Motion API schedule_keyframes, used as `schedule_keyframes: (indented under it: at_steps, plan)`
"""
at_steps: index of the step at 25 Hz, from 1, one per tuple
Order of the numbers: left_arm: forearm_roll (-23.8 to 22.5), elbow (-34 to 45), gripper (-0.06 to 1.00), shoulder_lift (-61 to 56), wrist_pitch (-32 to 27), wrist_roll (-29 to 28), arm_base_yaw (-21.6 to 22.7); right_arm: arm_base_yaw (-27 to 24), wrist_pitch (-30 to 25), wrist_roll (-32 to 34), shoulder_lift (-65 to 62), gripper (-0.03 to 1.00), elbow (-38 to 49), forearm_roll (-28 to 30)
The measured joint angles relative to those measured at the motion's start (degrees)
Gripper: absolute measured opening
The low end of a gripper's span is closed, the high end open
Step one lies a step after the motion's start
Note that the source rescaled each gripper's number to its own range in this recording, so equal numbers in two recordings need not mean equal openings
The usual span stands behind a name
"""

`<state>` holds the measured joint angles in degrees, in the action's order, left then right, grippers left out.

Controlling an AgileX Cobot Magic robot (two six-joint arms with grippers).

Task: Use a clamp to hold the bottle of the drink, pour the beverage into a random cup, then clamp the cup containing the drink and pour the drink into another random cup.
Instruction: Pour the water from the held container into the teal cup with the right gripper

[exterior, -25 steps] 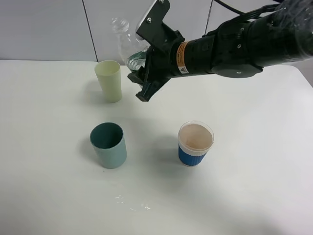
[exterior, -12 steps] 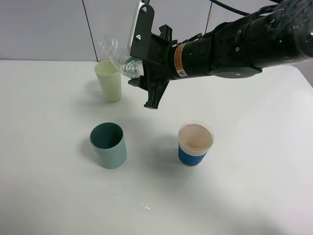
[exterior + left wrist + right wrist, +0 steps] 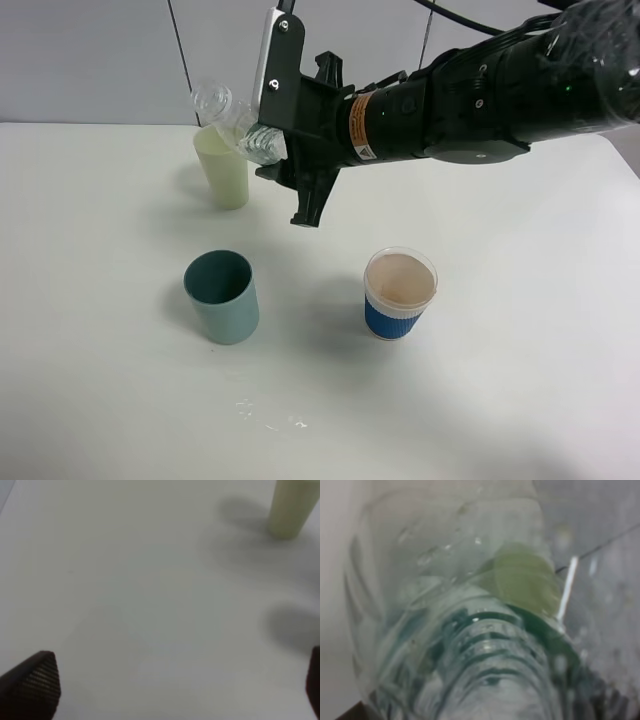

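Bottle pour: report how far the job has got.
Done: the right gripper has the bottle clamped. In hand: it is tipped, neck over the pale yellow-green cup; no stream is visible. Left: the cup-to-cup pour; the teal tumbler and blue-sleeved cup stand upright, ungripped.

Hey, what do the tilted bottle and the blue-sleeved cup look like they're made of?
The clear ribbed bottle looks like thin glossy plastic: see-through, with moulded ridges and highlights. The short cup with a ribbed blue sleeve seems paper or plastic, matte; the corrugated sleeve suggests card, but that is uncertain.
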<state>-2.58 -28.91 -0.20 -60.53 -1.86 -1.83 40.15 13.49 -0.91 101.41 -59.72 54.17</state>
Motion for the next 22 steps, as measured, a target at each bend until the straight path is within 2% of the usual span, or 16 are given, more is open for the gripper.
schedule_keyframes:
  at_steps: [7, 15, 18, 22]
  plan:
    - [0.00, 0.00, 1.00, 0.00, 0.00, 0.00, 0.00, 1.10, -0.49, -3.09, 0.06, 0.02, 0.00, -0.97]
    - [0.00, 0.00, 1.00, 0.00, 0.00, 0.00, 0.00, 1.70, -5.53, -3.20, 0.06, 0.02, 0.00, -1.14]
    - [0.00, 0.00, 1.00, 0.00, 0.00, 0.00, 0.00, 2.89, -7.55, -3.20, 0.06, 0.02, 0.00, 1.21]
    - [0.00, 0.00, 1.00, 0.00, 0.00, 0.00, 0.00, 5.11, -11.76, -4.31, 0.06, 0.02, 0.00, 7.45]
